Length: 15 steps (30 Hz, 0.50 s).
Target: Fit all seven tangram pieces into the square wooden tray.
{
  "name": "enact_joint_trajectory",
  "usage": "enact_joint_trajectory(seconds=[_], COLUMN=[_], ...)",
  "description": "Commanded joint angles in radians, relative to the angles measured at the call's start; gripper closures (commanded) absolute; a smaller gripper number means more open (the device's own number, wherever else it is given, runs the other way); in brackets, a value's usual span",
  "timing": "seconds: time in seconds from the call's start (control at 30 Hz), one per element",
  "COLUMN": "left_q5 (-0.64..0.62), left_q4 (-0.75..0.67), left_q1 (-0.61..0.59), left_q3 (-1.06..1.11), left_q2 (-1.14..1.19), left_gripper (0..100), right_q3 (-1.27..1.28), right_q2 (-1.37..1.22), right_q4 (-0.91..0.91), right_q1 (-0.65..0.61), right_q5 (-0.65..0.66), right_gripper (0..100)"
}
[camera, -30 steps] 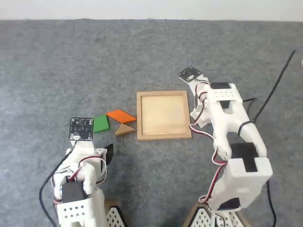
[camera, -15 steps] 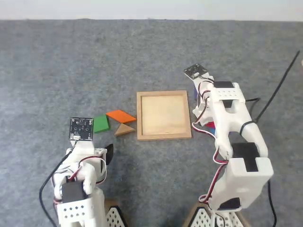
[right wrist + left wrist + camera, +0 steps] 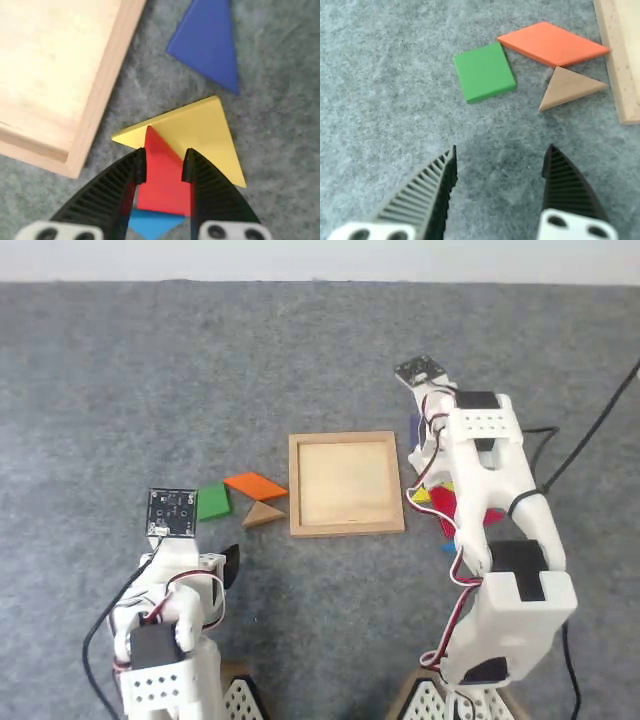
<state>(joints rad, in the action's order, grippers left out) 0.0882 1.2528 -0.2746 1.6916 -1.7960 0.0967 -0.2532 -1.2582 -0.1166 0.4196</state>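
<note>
1. One square wooden tray [image 3: 346, 484]; seven pieces outside it — green square [image 3: 484, 71], orange parallelogram [image 3: 552, 44] and tan triangle [image 3: 567, 87] on one side; dark blue triangle [image 3: 207, 42], yellow triangle [image 3: 192, 132], red triangle [image 3: 162, 175] and light blue piece [image 3: 150, 222] on the other
2. Left gripper [image 3: 500, 160] gapes wide, empty; right gripper [image 3: 164, 162], jaws narrowly parted above the red triangle, grips nothing
3. Right arm [image 3: 490, 490] has risen slightly beside the tray over the past second — left arm [image 3: 165, 610] unchanged

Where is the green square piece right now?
In the high view the green square lies on the grey mat left of the wooden tray, beside the orange piece and near the tan triangle, ahead of the open left gripper.
</note>
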Motion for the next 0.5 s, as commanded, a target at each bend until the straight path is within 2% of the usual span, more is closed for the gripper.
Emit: enact_joint_trajectory(seconds=[0.0,0.13,0.2,0.33,0.47], left_q5=[0.009,0.009,0.009,0.009,0.009], left_q4=[0.003,0.003,0.003,0.003,0.003], left_q1=[-0.005,-0.005,-0.005,-0.005,-0.005], left_q3=[-0.007,-0.007,-0.007,-0.007,-0.007], left_q2=[-0.011,-0.011,-0.011,-0.011,-0.011], left_gripper=[73,73,73,73,73], right_q3=[-0.080,-0.023,0.083,0.422,0.663], right_q2=[0.019,0.128,0.260,0.526,0.587], right_q4=[-0.068,-0.168,-0.162,0.022,0.206], right_q1=[0.019,0.030,0.030,0.004,-0.044], right_q5=[0.014,0.169,0.239,0.341,0.359], right_gripper=[87.6,86.9,82.7,69.9,61.4])
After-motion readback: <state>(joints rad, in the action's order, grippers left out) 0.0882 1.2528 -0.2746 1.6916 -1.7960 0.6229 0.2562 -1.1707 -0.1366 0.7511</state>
